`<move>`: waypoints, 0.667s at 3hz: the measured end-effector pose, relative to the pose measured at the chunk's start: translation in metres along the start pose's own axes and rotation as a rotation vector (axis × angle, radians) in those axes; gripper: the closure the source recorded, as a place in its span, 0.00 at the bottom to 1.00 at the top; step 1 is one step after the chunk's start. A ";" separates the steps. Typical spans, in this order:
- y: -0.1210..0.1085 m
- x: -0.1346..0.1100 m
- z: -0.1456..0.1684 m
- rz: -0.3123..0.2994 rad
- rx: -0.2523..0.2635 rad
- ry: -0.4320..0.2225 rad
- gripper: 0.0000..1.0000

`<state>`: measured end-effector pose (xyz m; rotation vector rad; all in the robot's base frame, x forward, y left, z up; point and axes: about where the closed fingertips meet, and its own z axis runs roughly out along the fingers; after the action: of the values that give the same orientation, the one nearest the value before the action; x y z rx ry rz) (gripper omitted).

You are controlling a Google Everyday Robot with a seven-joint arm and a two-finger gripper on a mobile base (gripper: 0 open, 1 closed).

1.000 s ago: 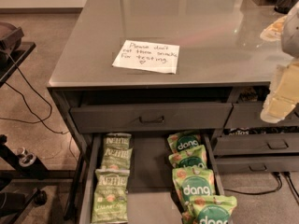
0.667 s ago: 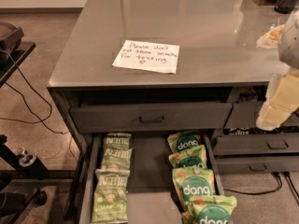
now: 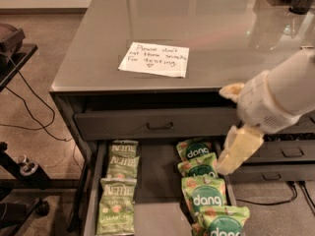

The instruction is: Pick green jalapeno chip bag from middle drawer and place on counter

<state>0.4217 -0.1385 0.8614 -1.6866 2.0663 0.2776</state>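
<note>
Several olive-green Kettle chip bags [image 3: 118, 187] lie in a column on the left side of the open middle drawer [image 3: 156, 181]. My gripper [image 3: 225, 130] comes in from the right on a white arm. It hangs in front of the cabinet, above the drawer's right side, over the dang bags. It is open and empty, with one cream finger [image 3: 231, 89] up by the counter's front edge and the other [image 3: 238, 150] pointing down. The glossy grey counter [image 3: 197, 28] bears a white handwritten note [image 3: 154, 59].
Bright green dang bags [image 3: 203, 183] fill the drawer's right side. The top drawer [image 3: 160, 126], with a bar handle, stands slightly out above it. Narrower drawers [image 3: 285, 154] are at the right. A dark stand with cables [image 3: 19, 107] is at the left.
My arm and gripper have moved left and down from the right edge, from beside the counter to in front of the cabinet over the drawer's right side.
</note>
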 end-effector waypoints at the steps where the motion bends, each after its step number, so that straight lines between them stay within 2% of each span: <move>1: 0.017 -0.005 0.079 0.041 -0.096 -0.155 0.00; 2: 0.045 -0.006 0.153 0.112 -0.241 -0.257 0.00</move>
<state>0.4131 -0.0567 0.7242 -1.5720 1.9977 0.7651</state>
